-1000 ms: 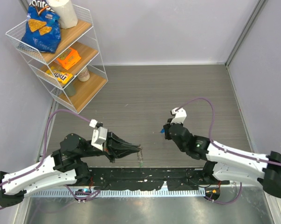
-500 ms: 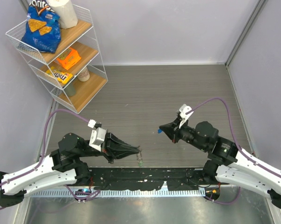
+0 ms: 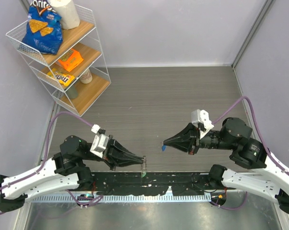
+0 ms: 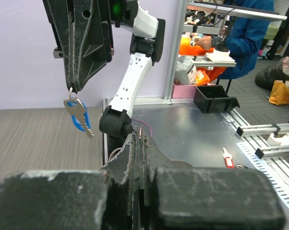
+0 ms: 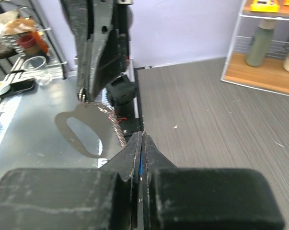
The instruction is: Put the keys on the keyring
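keyring first: it is a flat grey metal piece with a large hole, with a twisted strand beside it, and it hangs from the tips of my left gripper, whose jaws are pinched closed on its top end. from overhead it dangles over the near edge of the table, just above the dark rail between my two bases. a hint of green shows beside it there, too small for me to say what it is. the key has a silver blade and a silver head, with a separate blue piece behind it. it hangs tilted from the tips of my right gripper, which is clamped tight on it. the right wrist view shows only a sliver of blue between my pressed fingers. my two tips point at each other, near but apart, with the key a little higher and farther from my bases than the ring. my own closed fingers fill the lower half of both wrist views and hide what lies under them. off at the far left corner stands a wire shelf with a chip bag on top. past the table's end, a person in blue sits behind a black bin.
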